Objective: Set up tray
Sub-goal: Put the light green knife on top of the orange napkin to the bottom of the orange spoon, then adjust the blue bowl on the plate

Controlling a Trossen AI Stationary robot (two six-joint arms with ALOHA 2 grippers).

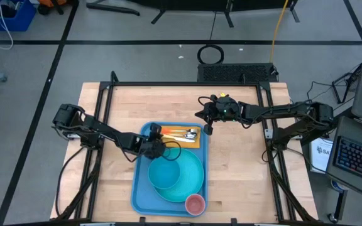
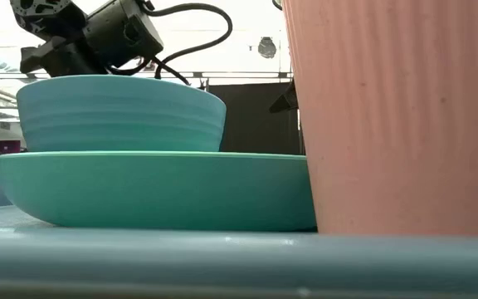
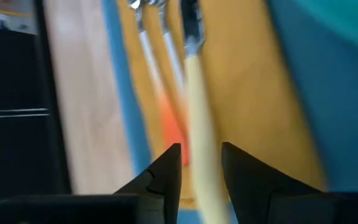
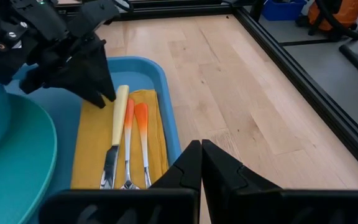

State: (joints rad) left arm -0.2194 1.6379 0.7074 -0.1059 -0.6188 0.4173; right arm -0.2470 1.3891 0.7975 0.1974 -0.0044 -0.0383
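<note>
Two arms: both over the wooden worktop (image 1: 105, 157), the left reaching in from the left edge, the right from the right edge.
Tray: the light-blue tray (image 1: 139, 188) lies flat near the middle of the worktop, running from about its centre down toward the near edge.
Napkin: an orange-yellow napkin (image 4: 92, 149) is spread across the far end of the tray, inside the rim.
Cutlery: three pieces lie side by side on the napkin, a knife (image 4: 117, 134) with a pale yellow handle, and beside it two pieces (image 4: 135, 134) with orange handles; the pair touch or nearly touch each other.
Plate: a round turquoise plate (image 1: 190, 176) fills the middle of the tray, next to the napkin.
Bowl: a turquoise bowl (image 2: 119, 112) stands upright on the plate, toward the tray's left rim.
Cup: a pink ribbed cup (image 1: 195, 203) stands upright at the near right corner of the tray, just beside the plate.
Left hand: the left hand (image 3: 201, 165) is low over the left end of the napkin, its fingers partly apart on either side of the knife's yellow handle end; whether they touch it I cannot tell.
Right hand: the right hand (image 4: 201, 155) hangs above bare worktop just off the tray's far right corner, fingers pressed together, holding nothing.
</note>
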